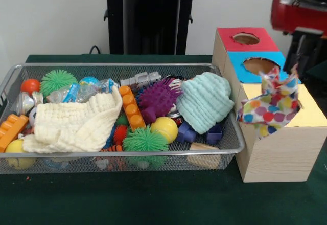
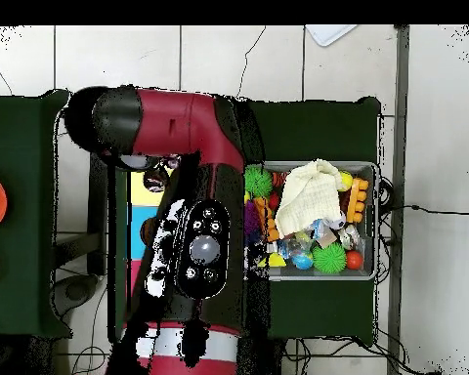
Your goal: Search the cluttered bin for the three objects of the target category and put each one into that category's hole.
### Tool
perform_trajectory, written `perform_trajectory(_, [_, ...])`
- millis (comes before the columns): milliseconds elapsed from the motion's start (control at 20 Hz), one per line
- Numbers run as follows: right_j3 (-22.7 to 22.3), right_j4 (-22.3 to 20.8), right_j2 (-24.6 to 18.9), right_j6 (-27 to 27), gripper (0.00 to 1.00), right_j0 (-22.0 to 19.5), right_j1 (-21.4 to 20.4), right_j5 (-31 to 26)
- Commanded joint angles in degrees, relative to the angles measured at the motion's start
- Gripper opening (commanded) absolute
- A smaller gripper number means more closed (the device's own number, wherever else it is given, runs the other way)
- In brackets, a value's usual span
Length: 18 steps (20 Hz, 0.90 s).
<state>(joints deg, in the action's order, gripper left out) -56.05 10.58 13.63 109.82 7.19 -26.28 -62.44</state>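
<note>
A cream cloth [image 1: 76,125] and mint cloth [image 1: 205,102] bury the bin's [image 1: 232,148] toys; fingers in view.

Brightness: even, soft indoor light in both views.
Shadows: faint, just under the wire bin [image 1: 232,133] on the green worktop [image 1: 153,199].
Glare: mild sheen on the yellow ball [image 1: 164,129] inside the bin.
Focus: slightly soft throughout.

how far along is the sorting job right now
One item is not yet placed: a polka-dot cloth hangs over the yellow hole of the wooden sorting box. That cloth is visibly in hand; the gripper is visible. A cream knitted cloth and a mint knitted cloth still lie in the wire mesh bin.
</note>
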Motion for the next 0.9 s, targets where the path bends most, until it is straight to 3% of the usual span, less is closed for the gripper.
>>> perform_trajectory(50, [-8.1, 2.7, -0.3, 17.5, 0.0, 1.5, -4.0, -3.7])
perform_trajectory(200, [-7.4, 2.9, -0.3, 17.5, 0.0, 1.4, -2.9, -3.3])
perform_trajectory(400, [-10.4, 2.7, 0.5, 15.8, 0.0, 1.8, -5.0, -7.8])
perform_trajectory(650, [-19.9, 1.9, -0.2, 10.8, 0.0, 1.0, -8.2, 0.9])
perform_trajectory(900, [-25.3, -0.6, -0.3, 5.6, 0.0, -1.7, -9.3, 6.2])
